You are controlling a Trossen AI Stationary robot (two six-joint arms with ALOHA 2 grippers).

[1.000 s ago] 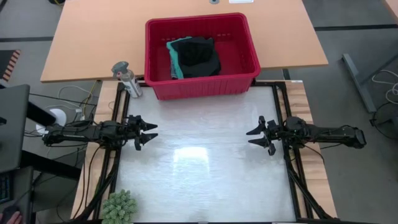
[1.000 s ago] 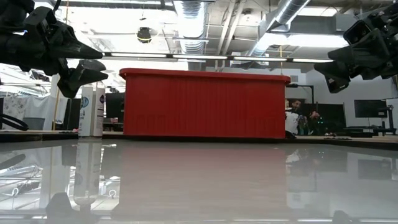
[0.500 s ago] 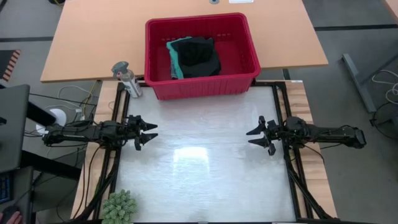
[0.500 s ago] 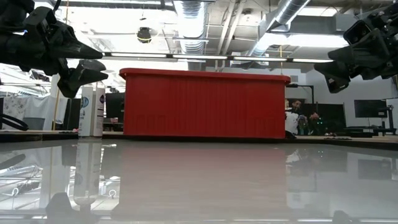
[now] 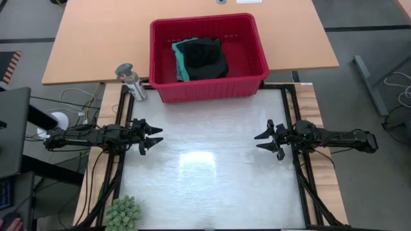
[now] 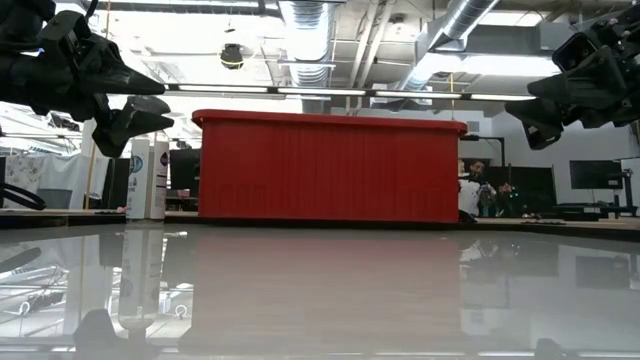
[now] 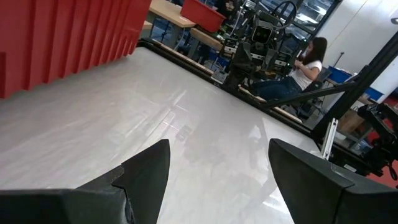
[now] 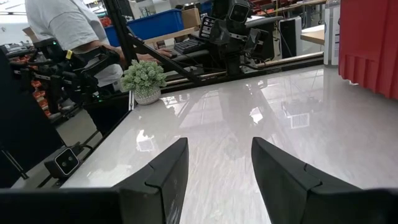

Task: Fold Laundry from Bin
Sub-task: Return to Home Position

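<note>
Overhead, we note bin (image 5: pixel 257 45) with laundry (image 5: pixel 202 58) upper centre, bottle (image 5: pixel 130 80) beside it; left gripper (image 5: pixel 159 136), right gripper (image 5: pixel 257 142) gape empty, bare table (image 5: pixel 205 183) between.

Nothing to call here, no change at all over the last second. The dark two-finger left gripper (image 5: pixel 158 136), left of centre, and the right gripper (image 5: pixel 258 142), right of centre, have not budged, fingers spread just as before.
</note>
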